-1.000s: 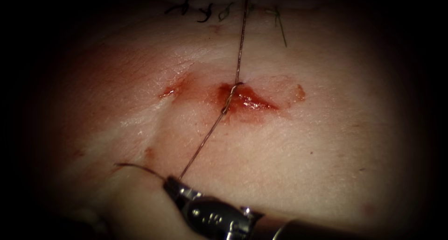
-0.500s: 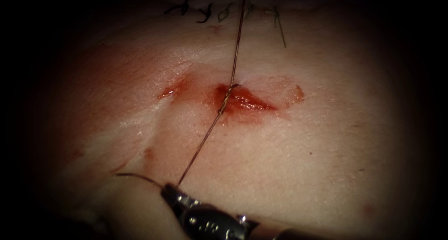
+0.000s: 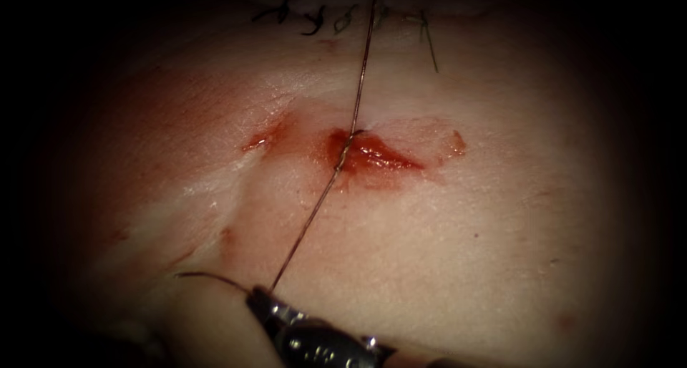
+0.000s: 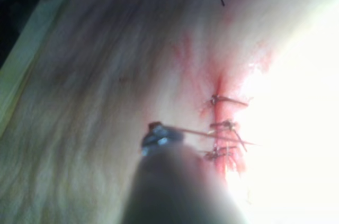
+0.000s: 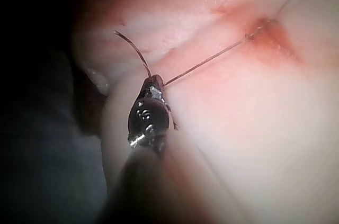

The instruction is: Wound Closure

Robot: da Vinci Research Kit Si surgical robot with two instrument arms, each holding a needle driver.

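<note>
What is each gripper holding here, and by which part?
The right gripper is shut on the thread near its free end, below the cut. What the left gripper holds cannot be told.

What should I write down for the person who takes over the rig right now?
Right tool: jaws shut on the thread, below the cut.
Left tool: jaws seem shut on the thread's other end.
Thread: tight, crosses the cut, twisted there.
A short dark curved piece sticks out left of the right jaws; needle or thread end, cannot tell.
Done: thread through both edges of the tissue.
Left: cut still open right of the thread.
</note>
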